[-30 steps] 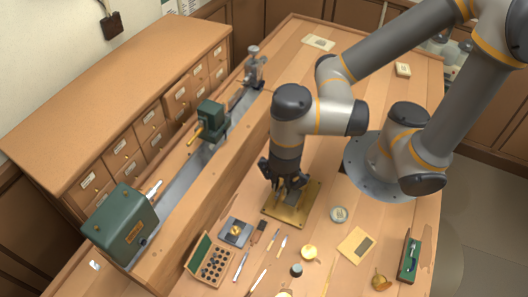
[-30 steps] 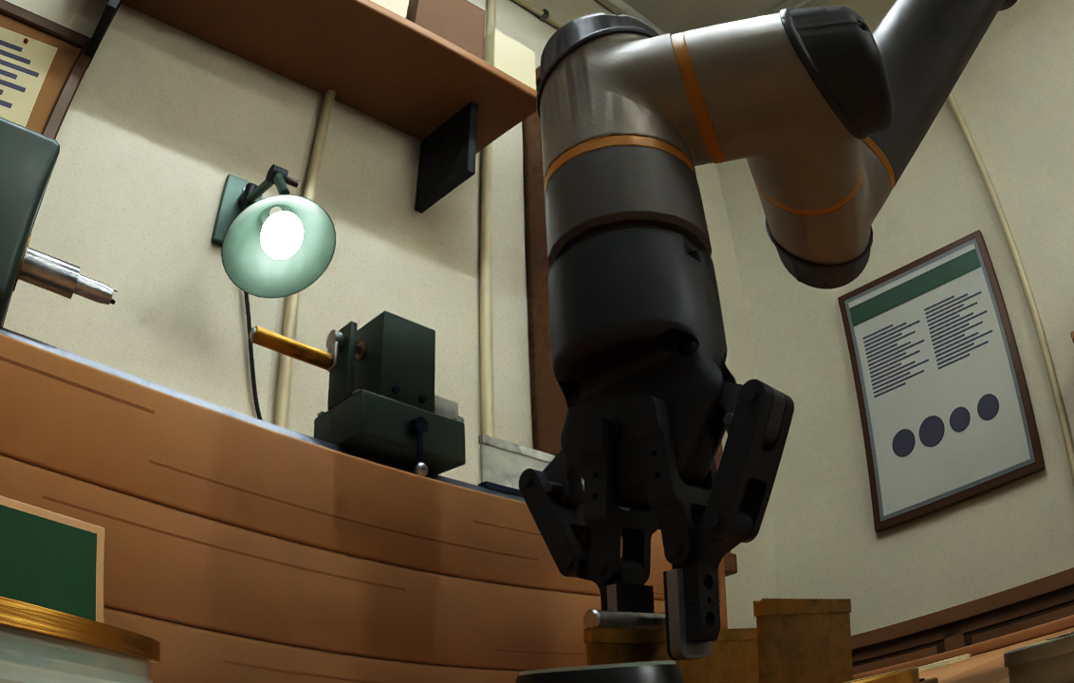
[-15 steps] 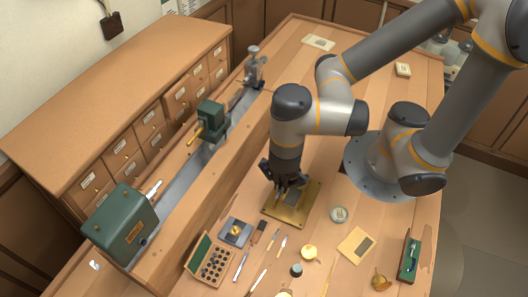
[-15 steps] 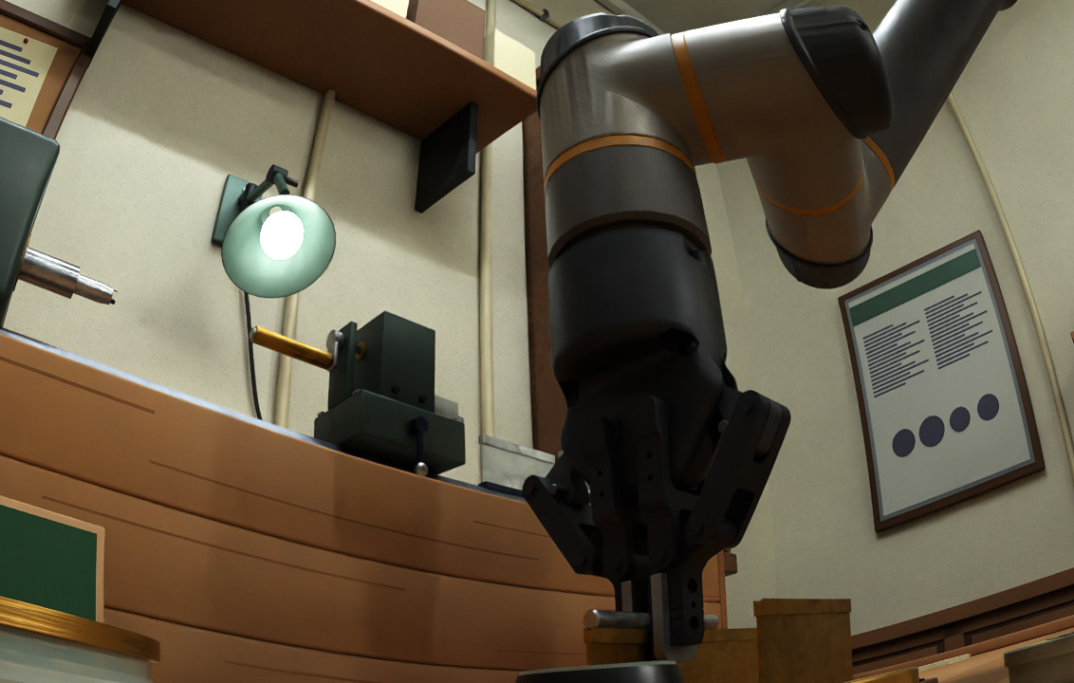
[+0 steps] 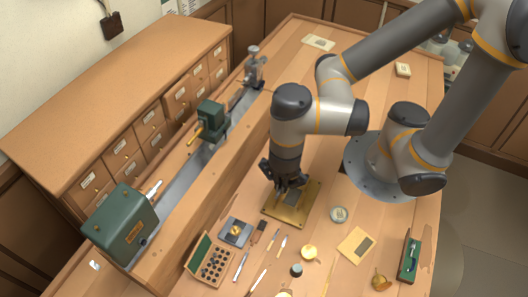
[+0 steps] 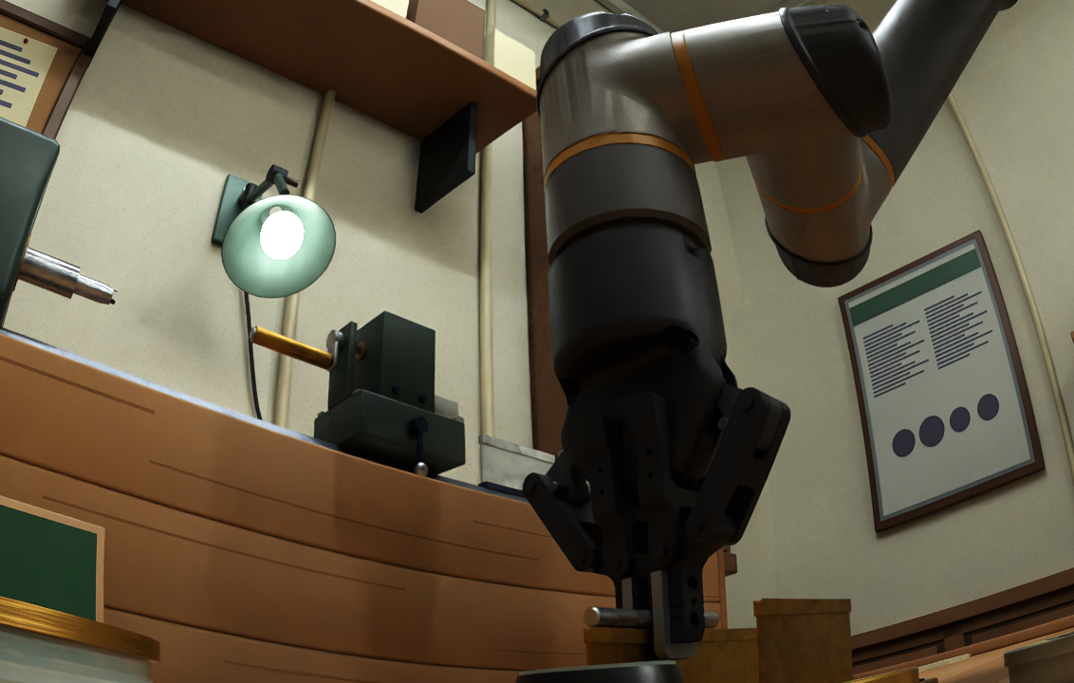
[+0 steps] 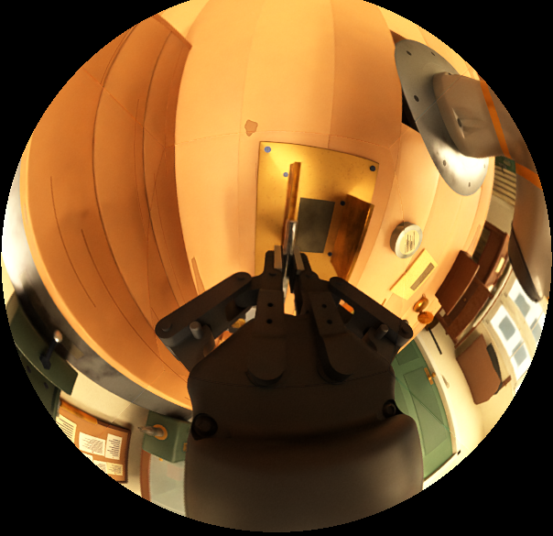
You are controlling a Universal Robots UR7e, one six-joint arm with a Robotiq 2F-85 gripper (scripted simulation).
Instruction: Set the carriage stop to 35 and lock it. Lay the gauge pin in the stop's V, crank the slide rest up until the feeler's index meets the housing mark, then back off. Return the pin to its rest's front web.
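Observation:
The gauge pin (image 6: 619, 616), a short steel rod, lies level across its brass rest (image 5: 291, 202) on the bench front, and my gripper (image 6: 654, 613) is closed around it from straight above. The wrist camera shows the pin (image 7: 290, 240) lengthwise between the fingertips, over the rest's wooden webs (image 7: 293, 194) and grey pad (image 7: 314, 225). The slide rest (image 5: 212, 120) with its brass crank handle (image 5: 195, 137) sits on the steel bed (image 5: 190, 177) to the left. The carriage stop (image 5: 254, 71) stands at the bed's far end. The green housing (image 5: 121, 222) sits at the near end.
The raised wooden rail (image 5: 225, 167) along the bed runs just left of the rest. Small tools, a punch tray (image 5: 210, 259) and a brass dish (image 5: 308, 252) lie in front. The arm's base flange (image 5: 380, 167) is to the right.

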